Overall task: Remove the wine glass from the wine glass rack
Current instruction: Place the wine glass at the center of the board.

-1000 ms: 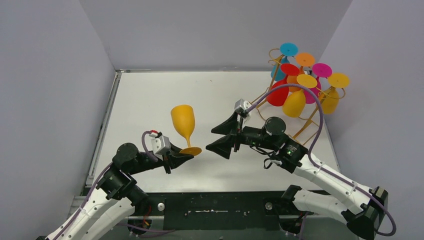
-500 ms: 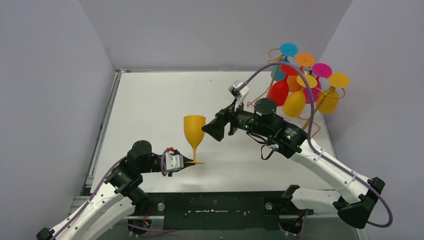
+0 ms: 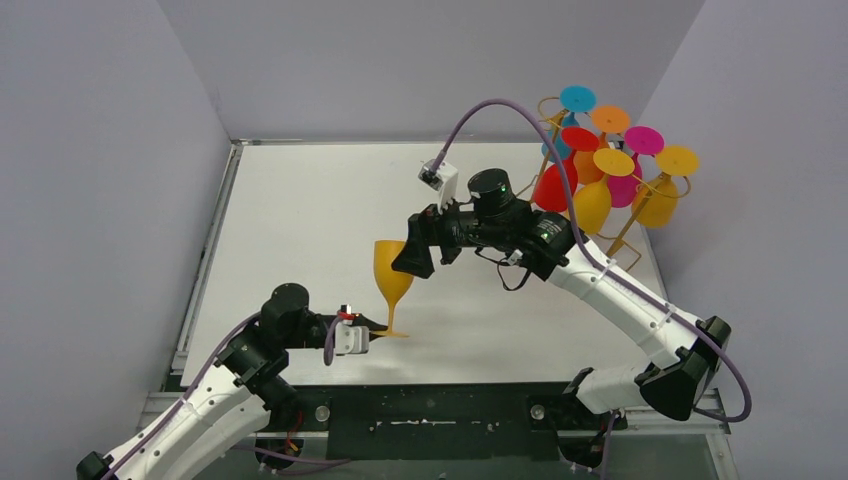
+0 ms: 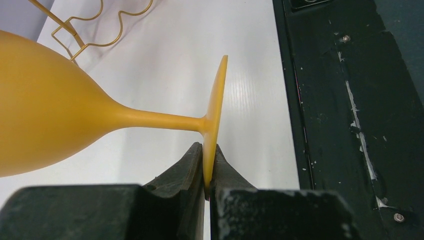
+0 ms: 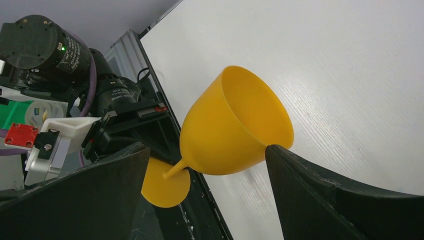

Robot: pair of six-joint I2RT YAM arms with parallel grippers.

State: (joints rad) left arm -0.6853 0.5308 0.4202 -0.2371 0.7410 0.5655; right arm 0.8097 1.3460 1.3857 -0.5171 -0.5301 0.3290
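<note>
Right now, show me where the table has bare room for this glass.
Bare table stretches from the left wall to the held glass, and along the back wall. The far right corner is crowded with the rack and its hanging glasses.

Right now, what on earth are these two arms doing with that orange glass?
The left gripper is shut on the edge of the foot of an orange wine glass, holding it upright near the front of the table. The right gripper is open, straddling the bowl without clamping it. The gold wine glass rack stands at the far right, with other coloured glasses hanging on it.
</note>
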